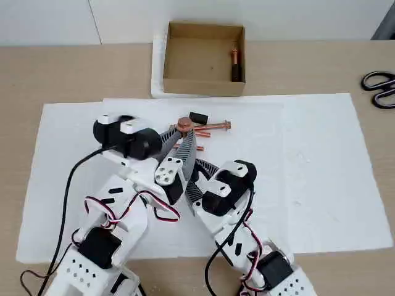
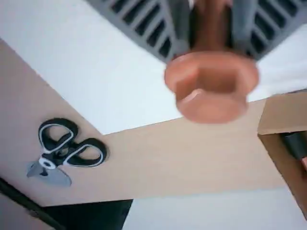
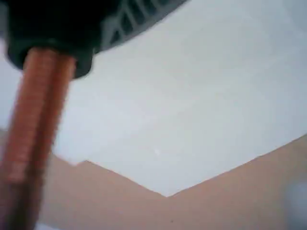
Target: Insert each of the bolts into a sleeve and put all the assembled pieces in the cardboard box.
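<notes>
Copper flanged bolt, clamped below its head by the left gripper, runs toward 6 o'clock through the short black sleeve pinched in the right gripper, brown cardboard box at 1 o'clock.

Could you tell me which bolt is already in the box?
The sleeved bolt lying against the box's right wall; the others are outside it, over the sheet.
</notes>
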